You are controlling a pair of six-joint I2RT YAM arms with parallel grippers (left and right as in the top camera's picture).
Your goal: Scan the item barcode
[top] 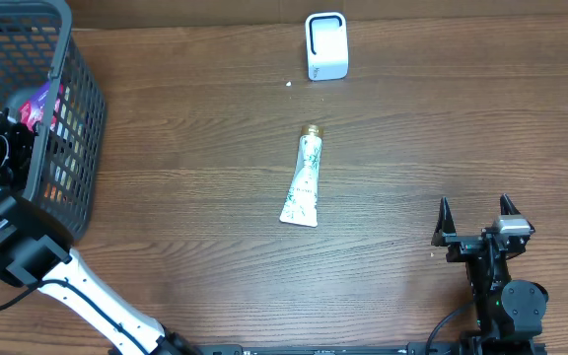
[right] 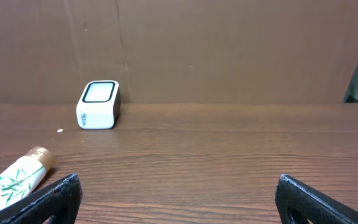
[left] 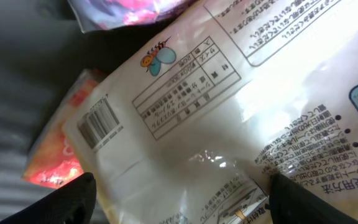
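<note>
The item, a white plastic packet point(left: 216, 124) with Japanese print and a barcode point(left: 101, 123), fills the left wrist view. It lies inside the grey basket point(top: 67, 148). My left gripper point(left: 182, 182) is open just above it, one black finger point(left: 73, 199) at each side of the packet. I cannot tell whether the fingers touch it. From overhead the basket wall hides only part of this gripper. The white scanner point(top: 325, 45) stands at the table's far edge and also shows as the scanner point(right: 98, 104) in the right wrist view. My right gripper point(top: 475, 209) rests open and empty at the front right.
A white tube with green leaves point(top: 302, 182) lies in the middle of the table; this tube point(right: 14, 180) shows at the lower left of the right wrist view. An orange packet point(left: 55, 155) and a pink-purple one point(left: 129, 9) lie beside the item in the basket.
</note>
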